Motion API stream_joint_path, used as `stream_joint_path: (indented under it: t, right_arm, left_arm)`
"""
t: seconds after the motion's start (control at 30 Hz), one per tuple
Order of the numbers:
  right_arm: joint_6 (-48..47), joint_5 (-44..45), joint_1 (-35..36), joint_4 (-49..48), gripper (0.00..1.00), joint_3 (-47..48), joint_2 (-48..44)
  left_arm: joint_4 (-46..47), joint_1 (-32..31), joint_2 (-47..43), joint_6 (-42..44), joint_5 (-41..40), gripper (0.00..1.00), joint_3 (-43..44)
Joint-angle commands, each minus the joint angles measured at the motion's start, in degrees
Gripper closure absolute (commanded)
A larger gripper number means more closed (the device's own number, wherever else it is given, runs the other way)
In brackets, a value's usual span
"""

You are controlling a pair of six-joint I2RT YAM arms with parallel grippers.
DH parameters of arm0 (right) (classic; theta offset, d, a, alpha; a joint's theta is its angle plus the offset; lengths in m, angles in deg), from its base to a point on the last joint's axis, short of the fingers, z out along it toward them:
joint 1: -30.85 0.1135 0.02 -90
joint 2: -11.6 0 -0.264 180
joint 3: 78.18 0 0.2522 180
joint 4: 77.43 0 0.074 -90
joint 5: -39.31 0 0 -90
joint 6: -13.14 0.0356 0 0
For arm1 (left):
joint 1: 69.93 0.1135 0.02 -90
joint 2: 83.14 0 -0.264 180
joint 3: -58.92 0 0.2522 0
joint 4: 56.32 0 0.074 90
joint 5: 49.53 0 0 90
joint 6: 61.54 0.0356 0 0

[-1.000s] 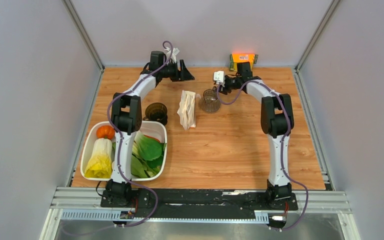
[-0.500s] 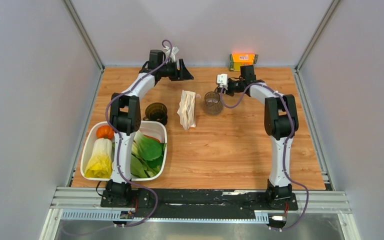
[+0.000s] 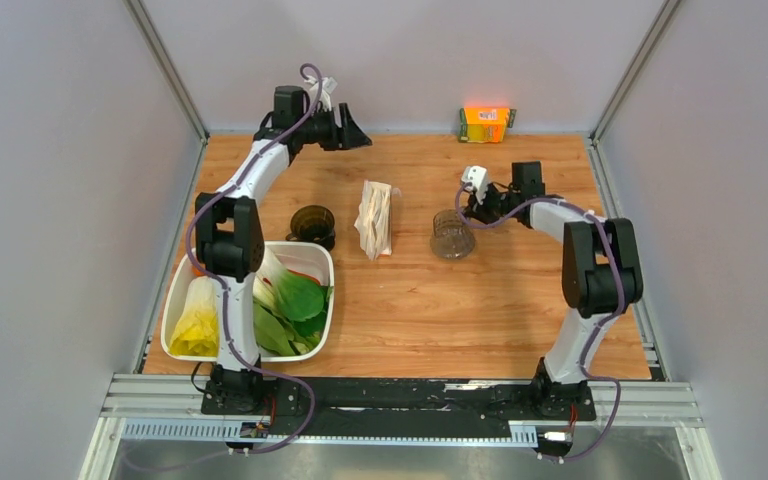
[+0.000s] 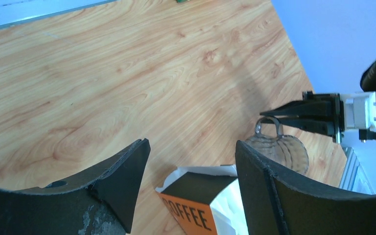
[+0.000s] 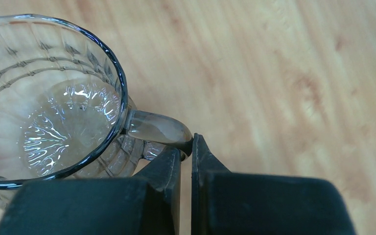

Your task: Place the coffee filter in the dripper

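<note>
While the right gripper (image 5: 186, 147) is pinched hard on the handle of the clear glass jug (image 5: 54, 107) — its two black fingers all but meet, with only the thin glass loop between them — the left gripper (image 4: 191, 147) hangs with its jaws spread wide and nothing in them. From where I stand the jug is open side up, right of the middle of the wooden table (image 3: 460, 310), with its handle turned toward the right arm. Whether it rests on the wood or is held just off it, I cannot tell.

The left gripper is up at the far left, near the back wall and well apart from the dripper (image 3: 312, 224). That dark brown, see-through cup sits upright on the table just beyond the far rim of the white tub (image 3: 310, 255), which holds leafy greens (image 3: 295, 300). Between the dripper and the jug lies the clear-wrapped packet of filters (image 3: 375, 218); the left wrist view shows COFFEE on its orange label. I cannot make out a single loose coffee filter — only that packet. An orange box (image 3: 487, 123) stands against the far wall.
</note>
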Motion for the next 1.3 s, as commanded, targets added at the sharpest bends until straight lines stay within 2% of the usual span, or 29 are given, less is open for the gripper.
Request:
stream_joint_path:
  t: [0.0,0.27,0.5,0.63,0.77,0.97,1.13,1.27]
  right_arm:
    - [12.8,4.0,1.9,-8.1,1.00,-10.2,-11.1]
    - [22.4,16.5,10.1,-17.6,1.00,-28.4,-26.1]
    - [26.5,28.4,20.0,-18.4,1.00,-35.7,-34.1]
    - [30.7,36.7,26.5,-17.0,0.91,-37.5,-37.4]
    - [35.4,42.3,30.2,-16.6,0.84,-37.6,-36.8]
    - [37.0,42.1,32.6,-14.7,0.80,-37.5,-33.8]
    - [34.6,35.0,32.8,-9.2,0.74,-37.4,-37.3]
    - [30.9,28.9,32.8,-2.7,0.58,-38.1,-42.0]
  left_arm:
    - [-0.8,1.1,-7.5,2.0,-0.6,0.25,-2.6]
    - [1.0,2.6,-18.0,2.0,-1.8,0.24,-13.8]
    - [0.0,2.8,-24.7,2.1,-2.1,0.23,-19.6]
    - [2.7,2.7,-28.3,0.6,-1.4,0.23,-26.0]
    - [4.4,2.7,-31.3,0.2,-1.7,0.23,-30.6]
    - [3.4,2.7,-33.0,1.2,-2.0,0.23,-31.7]
    - [1.2,2.8,-34.1,2.8,-1.8,0.22,-31.4]
    - [-5.1,2.8,-34.0,6.2,-0.8,0.18,-28.8]
